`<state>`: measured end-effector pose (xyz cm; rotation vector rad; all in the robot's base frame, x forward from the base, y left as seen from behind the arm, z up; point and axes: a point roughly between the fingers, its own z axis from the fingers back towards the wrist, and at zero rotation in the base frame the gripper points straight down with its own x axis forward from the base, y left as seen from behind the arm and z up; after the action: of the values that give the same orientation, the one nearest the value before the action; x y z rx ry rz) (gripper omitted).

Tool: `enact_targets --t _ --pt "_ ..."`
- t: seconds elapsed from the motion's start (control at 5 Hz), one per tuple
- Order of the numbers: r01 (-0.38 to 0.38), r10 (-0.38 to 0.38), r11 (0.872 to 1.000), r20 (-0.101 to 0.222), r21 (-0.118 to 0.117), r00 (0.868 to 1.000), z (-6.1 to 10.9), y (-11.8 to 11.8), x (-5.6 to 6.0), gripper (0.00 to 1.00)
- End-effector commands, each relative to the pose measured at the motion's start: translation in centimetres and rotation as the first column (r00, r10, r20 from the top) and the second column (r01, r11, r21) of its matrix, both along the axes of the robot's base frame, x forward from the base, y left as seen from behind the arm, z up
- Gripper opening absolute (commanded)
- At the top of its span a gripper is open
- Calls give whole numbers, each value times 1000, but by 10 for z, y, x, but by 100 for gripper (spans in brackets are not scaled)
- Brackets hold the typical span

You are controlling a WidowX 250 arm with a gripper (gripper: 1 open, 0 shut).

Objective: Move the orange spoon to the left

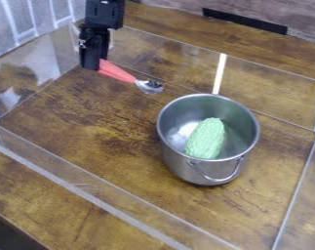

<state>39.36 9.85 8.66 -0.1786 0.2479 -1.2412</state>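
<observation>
Steel pot (231,178) nr spoon (117,72); green knobbly obj (206,139) inside pot.

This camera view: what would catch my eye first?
Probably the shiny steel pot at right of centre, with a pale green, knobbly object inside. Next, the red-orange-handled spoon with a silver bowl, up and left of the pot, its handle end at the black robot gripper.

Even, moderately bright light; pale glare on the clear plastic; soft, low-resolution detail throughout
</observation>
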Motion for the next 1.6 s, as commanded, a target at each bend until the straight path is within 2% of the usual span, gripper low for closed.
enact_targets --t 0.0,0.2,0.4,0.6,0.8,1.0,1.2,1.4 --pt "50 -52 999 103 22 993 40 0 2 100" --pt "108 -109 994 108 15 988 49 1 5 100" --pt "161 -166 986 133 44 977 77 -4 5 100" --pt "238 -248 968 153 81 957 101 -14 -4 100" --pt "303 -311 950 165 70 936 89 -21 -11 100" --pt "352 -356 935 175 53 918 98 -22 -19 100" --pt "316 -318 948 179 42 931 93 -23 -17 100" --pt "277 -279 960 181 32 943 86 -23 -16 0"
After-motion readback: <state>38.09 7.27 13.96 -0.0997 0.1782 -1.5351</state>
